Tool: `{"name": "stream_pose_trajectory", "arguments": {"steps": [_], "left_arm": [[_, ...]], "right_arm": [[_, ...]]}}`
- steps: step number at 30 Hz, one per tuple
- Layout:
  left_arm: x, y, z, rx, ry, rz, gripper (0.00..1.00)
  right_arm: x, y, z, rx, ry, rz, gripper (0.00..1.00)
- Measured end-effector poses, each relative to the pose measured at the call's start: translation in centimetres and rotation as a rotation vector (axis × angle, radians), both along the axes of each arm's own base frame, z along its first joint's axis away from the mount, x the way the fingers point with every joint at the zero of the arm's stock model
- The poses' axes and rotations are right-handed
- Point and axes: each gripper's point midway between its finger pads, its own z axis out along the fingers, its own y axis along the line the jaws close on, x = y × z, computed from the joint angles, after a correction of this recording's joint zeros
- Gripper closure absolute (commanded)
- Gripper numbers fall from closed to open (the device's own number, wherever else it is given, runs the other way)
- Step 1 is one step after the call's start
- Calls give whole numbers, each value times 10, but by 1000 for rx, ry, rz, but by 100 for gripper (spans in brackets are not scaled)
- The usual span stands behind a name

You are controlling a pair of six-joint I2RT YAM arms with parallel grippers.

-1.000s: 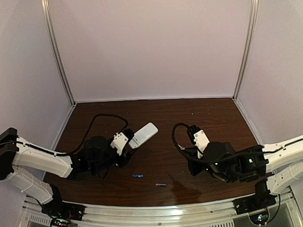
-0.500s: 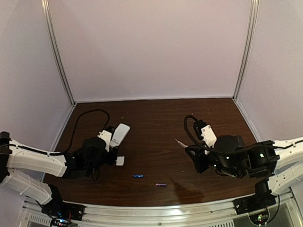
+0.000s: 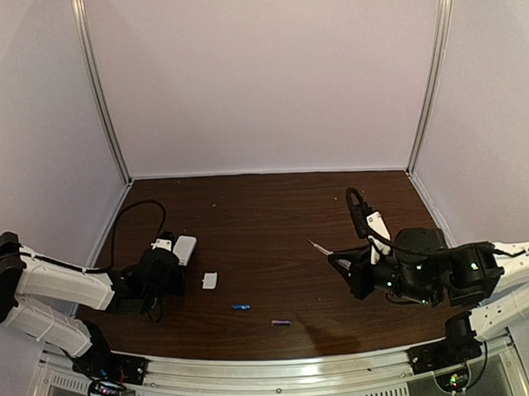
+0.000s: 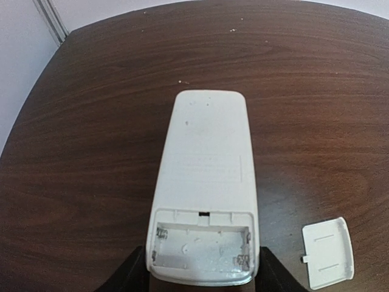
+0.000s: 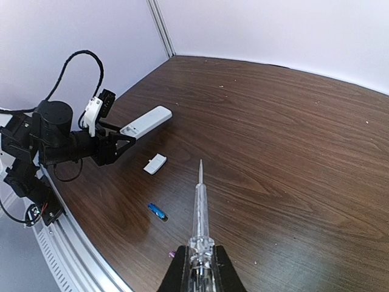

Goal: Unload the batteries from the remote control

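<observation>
My left gripper [image 4: 203, 281] is shut on the remote control [image 4: 206, 176], a finger on each side of its near end. The white remote [image 3: 184, 247] lies back up, low over the table's left side, and its open battery bay [image 4: 200, 246] holds nothing. The batteries lie loose on the wood near the front edge, the blue one [image 3: 240, 307] left of the purple one [image 3: 281, 322]. The right wrist view also has the blue battery [image 5: 157, 211] and the purple battery's end [image 5: 172, 253]. My right gripper [image 5: 200, 271] is shut on a clear pointed tool [image 5: 199, 207] above the table's right side.
The small white battery cover [image 3: 210, 281] lies flat just right of the remote, also seen as the cover [image 4: 328, 252] in the left wrist view. Pale walls with metal corner posts [image 3: 105, 108] close in the brown table [image 3: 265, 207]. A metal rail [image 3: 279, 371] runs along the near edge.
My left arm has drawn back to the left with the remote and lowered it. My right arm has pulled away to the right with the tool. The batteries and cover have not moved.
</observation>
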Motion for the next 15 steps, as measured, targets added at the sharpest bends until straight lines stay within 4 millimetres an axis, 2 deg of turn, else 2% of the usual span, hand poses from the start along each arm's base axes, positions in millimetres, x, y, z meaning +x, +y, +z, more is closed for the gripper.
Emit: {"name": "stream_pose_trajectory", "arguments": {"steps": [8, 15], "left_arm": [[-3, 6, -17, -27, 52, 57, 100], [-6, 9, -25, -50, 76, 89, 100]], "right_arm": [[-4, -4, 10, 46, 13, 10, 100], [-6, -7, 6, 45, 25, 14, 100]]}}
